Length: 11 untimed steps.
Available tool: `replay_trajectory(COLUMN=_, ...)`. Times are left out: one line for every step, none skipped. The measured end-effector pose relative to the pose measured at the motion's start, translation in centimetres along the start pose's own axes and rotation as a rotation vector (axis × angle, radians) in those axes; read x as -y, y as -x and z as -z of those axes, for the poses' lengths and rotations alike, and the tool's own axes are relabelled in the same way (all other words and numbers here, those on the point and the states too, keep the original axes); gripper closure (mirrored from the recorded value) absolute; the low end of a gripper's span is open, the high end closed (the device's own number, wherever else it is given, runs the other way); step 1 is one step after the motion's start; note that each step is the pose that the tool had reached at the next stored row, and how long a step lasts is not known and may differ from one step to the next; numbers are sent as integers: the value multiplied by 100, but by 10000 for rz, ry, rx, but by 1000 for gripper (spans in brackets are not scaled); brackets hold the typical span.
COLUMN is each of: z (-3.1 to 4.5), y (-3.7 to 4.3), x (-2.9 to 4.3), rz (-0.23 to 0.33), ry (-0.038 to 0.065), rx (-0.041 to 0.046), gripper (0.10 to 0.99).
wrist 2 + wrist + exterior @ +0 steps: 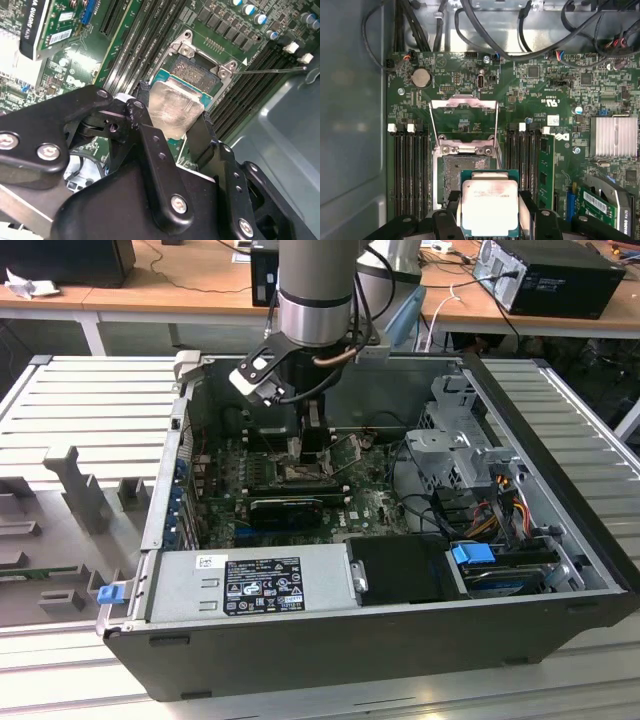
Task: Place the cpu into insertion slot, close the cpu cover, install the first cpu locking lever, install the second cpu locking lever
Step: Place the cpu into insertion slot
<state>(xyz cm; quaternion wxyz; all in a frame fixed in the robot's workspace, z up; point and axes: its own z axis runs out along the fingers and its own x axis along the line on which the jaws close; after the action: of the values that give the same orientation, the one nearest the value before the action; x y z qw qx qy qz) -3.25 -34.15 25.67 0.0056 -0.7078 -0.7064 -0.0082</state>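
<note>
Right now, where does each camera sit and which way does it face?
Exterior view: off the arm, looking down into the open computer case; the arm shows.
First wrist view: on the wrist, facing down at the motherboard; the gripper holds the cpu.
Second wrist view: on the wrist, slanted across the gripper's fingers.
Both wrist views share the cpu and the insertion slot.

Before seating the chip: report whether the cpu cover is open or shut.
Open: in the first wrist view the cpu cover is swung back off the bare insertion slot.
</note>
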Motion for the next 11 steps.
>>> replay_trajectory(z=-15, y=0, x=0, rz=0, ry=1, rx=-2, gripper=545)
replay_trajectory(z=-45, y=-1, x=-2, rz=0, ry=0, rx=-1, gripper=545)
replay_trajectory(z=-60, y=-4, x=-4, rz=0, ry=0, rx=0, gripper=545)
replay_trajectory(z=-72, y=-8, x=-7, rz=0, ry=0, rx=0, gripper=545)
replay_trajectory(z=-97, y=-29, x=-20, rz=2, ry=-1, rx=2, gripper=545)
replay_trajectory(z=-119, y=-48, x=-27, rz=2, ry=1, rx=0, gripper=545)
replay_trajectory(z=-137, y=-60, x=-28, rz=7, ry=1, rx=-2, gripper=545)
replay_trajectory(z=-155, y=-74, x=-28, rz=19, ry=-1, rx=0, gripper=545)
replay_trajectory(z=-186, y=-97, x=-27, rz=44, ry=-1, rx=0, gripper=545)
replay_trajectory(z=-220, y=-124, x=-27, rz=66, ry=-2, rx=-1, gripper=545)
replay_trajectory(z=-261, y=-154, x=-27, rz=92, ry=-1, rx=-2, gripper=545)
